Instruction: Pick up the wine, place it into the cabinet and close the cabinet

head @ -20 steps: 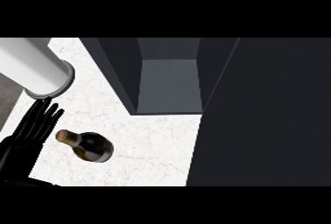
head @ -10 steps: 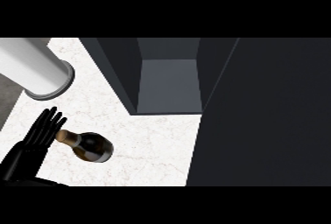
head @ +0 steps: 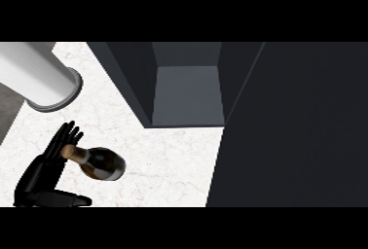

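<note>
So in the lower left of the frame there's the left hand (head: pixel 45 168), black, fingers straight and spread a bit, pointing up toward the top of the frame. It's not wrapped around anything, just open. Its fingers sit right at the cork end of the wine (head: pixel 97 162), looks like touching or nearly so, hard to say which.

The wine is a dark bottle seen from almost straight above, standing on the white marbled counter (head: pixel 165 160), with a tan cork top and a pale band round its shoulder. No label or writing I can make out on it.

Further up, at the upper left, there's a fat white cylinder (head: pixel 39 80) with a grey rim.

Upper middle is the cabinet (head: pixel 187 92), dark grey, open, with its inside visible. Its big dark door (head: pixel 295 126) fills the whole right side of the frame.
</note>
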